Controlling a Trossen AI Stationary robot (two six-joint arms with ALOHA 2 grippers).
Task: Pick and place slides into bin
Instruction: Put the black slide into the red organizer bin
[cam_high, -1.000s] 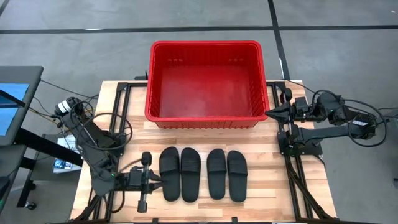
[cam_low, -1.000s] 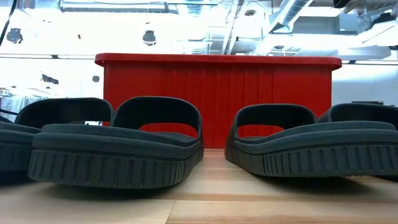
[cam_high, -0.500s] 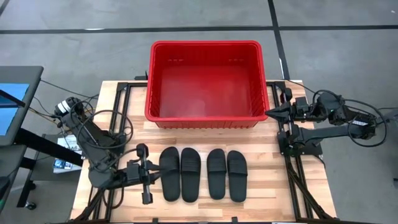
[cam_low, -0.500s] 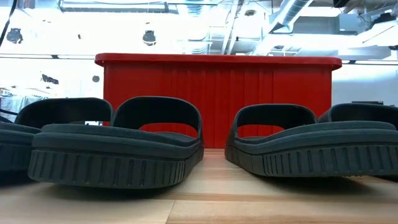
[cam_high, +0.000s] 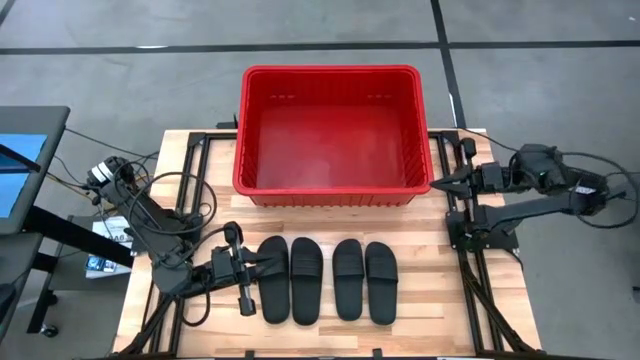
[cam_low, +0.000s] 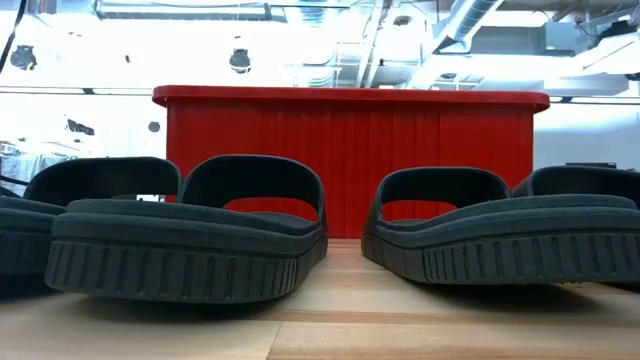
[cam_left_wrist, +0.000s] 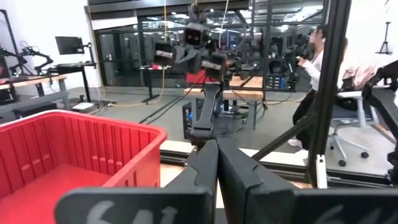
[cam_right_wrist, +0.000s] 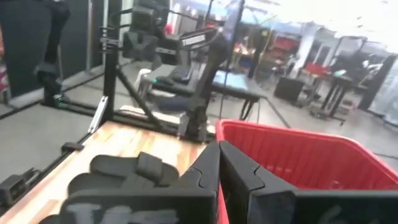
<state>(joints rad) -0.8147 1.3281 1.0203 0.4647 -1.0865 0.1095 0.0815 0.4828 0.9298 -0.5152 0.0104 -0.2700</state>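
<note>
Four black slides lie side by side on their soles near the table's near edge: the leftmost (cam_high: 273, 281), the second (cam_high: 306, 280), the third (cam_high: 348, 279) and the rightmost (cam_high: 381, 283). They also show in the low view (cam_low: 190, 235) and the right wrist view (cam_right_wrist: 124, 173). The red bin (cam_high: 330, 197) stands behind them and holds nothing. My left gripper (cam_high: 258, 268) is shut high above the leftmost slide. My right gripper (cam_high: 437, 183) is shut beside the bin's right wall.
Black frame rails (cam_high: 195, 190) run along the table's left and right sides (cam_high: 465, 250). The wooden table top (cam_high: 330, 335) shows bare in front of the slides. A person (cam_left_wrist: 314, 68) is in the room beyond the table.
My left gripper has moved toward the table's far edge and right, high above the table, turning a little as it went. My right arm has shifted slightly, and its gripper stays beside the bin. The slides have not moved.
</note>
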